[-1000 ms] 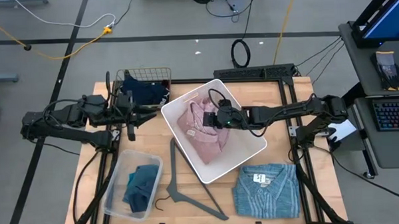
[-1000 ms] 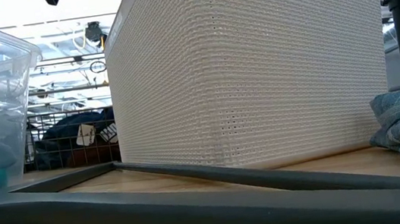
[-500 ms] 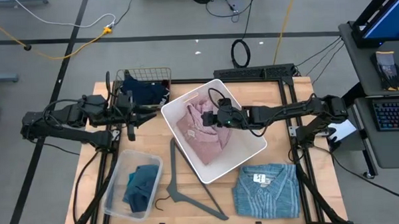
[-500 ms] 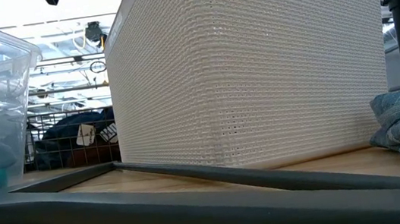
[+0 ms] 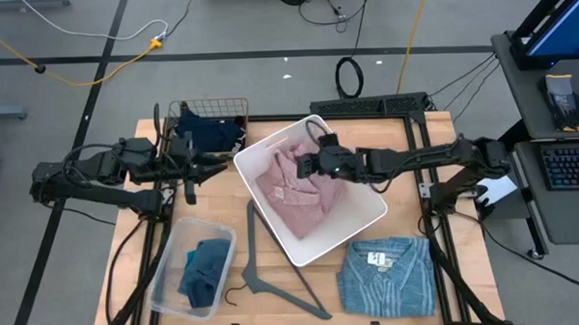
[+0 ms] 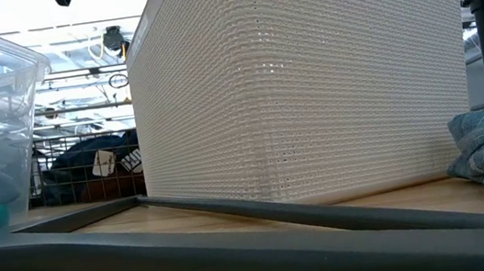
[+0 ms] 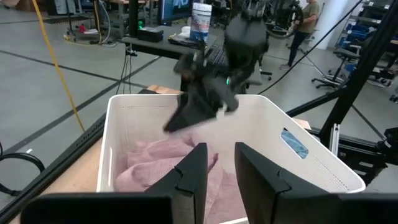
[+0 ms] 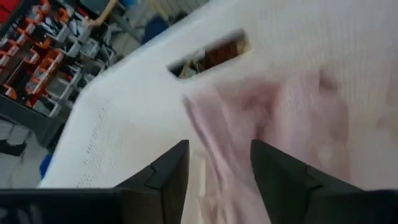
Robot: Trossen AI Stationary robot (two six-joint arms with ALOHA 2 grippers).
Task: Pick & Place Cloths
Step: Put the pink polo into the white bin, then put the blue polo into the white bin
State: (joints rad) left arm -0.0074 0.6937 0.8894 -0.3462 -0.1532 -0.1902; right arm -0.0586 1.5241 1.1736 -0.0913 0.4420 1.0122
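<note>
At left of the high view the left gripper (image 5: pixel 195 167) is waiting, fingers apart and empty, while at centre the right gripper (image 5: pixel 307 166), fingers spread, is hovering over the pink fleece (image 5: pixel 292 186) in the white bin (image 5: pixel 366 216), likely needing to descend and pinch.

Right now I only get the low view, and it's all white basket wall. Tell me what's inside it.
Observer: A pink cloth lies in the basket.
Operator: Give me the right hand.
Observer: The right hand hangs over the pink cloth, open and empty.
Operator: Now the left.
Observer: The left hand waits between the wire basket and the basket, open.
</note>
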